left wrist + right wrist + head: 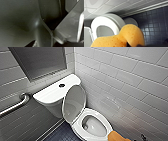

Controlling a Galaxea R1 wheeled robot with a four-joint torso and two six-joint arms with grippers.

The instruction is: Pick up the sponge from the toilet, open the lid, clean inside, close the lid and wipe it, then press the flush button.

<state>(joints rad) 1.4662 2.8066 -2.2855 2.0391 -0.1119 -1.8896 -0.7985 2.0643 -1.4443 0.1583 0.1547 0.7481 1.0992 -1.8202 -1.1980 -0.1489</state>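
Observation:
The white toilet (77, 126) stands in a tiled corner with its lid (73, 103) raised and leaning back against the tank. The bowl is uncovered inside the seat. On the flat tank top sits the small dark flush button (61, 85). The orange sponge (117, 136) is at the bowl's near right rim, at the lower edge of the head view. In the right wrist view the sponge (125, 36) looms large, held by my right gripper (131, 45), with the toilet (95, 25) beyond it. The left wrist view shows dark grey surfaces and nothing held.
A metal grab bar (15, 105) runs along the left wall beside the tank. White tiled walls (130, 84) close in on the right of the toilet. Dark small-tiled floor (57, 135) lies to the bowl's left. A grey panel (40, 59) hangs above the tank.

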